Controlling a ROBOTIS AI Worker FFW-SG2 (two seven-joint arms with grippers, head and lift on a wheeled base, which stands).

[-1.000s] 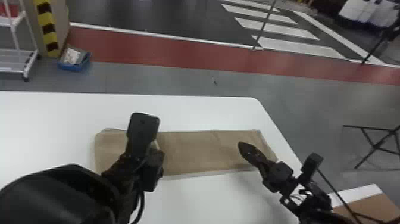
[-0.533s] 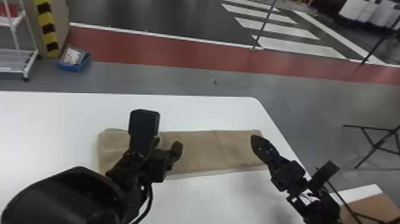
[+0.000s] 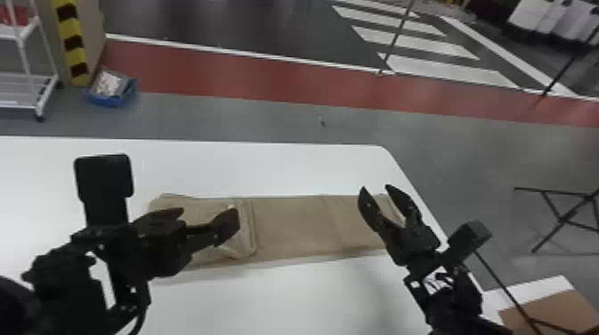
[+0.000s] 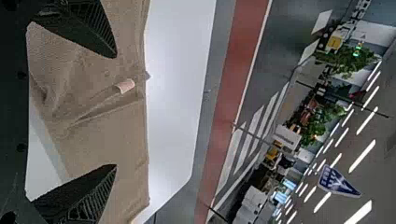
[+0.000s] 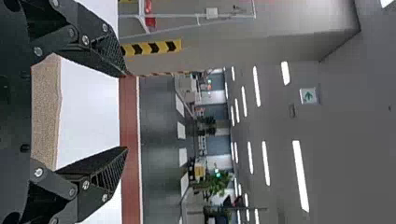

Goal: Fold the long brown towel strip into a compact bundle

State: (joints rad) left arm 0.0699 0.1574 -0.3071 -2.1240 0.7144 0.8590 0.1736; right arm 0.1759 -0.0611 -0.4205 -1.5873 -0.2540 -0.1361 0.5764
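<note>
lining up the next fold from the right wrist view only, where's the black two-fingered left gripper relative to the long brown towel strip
Observer: In the head view, the black two-fingered left gripper is over the left end of the long brown towel strip.
Operator: has it pinched any cloth
Observer: No, the left wrist view shows its fingers apart, no cloth caught between them.
Operator: any landmark on the cloth
Observer: Yes, a small pale pink tag near the far edge.

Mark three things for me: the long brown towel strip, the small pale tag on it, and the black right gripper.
Long brown towel strip (image 3: 292,222): head view, on its flat middle.
Small pale tag (image 4: 125,86): left wrist view, on its face.
Black right gripper (image 3: 376,188): head view, midway between its fingertips.
</note>
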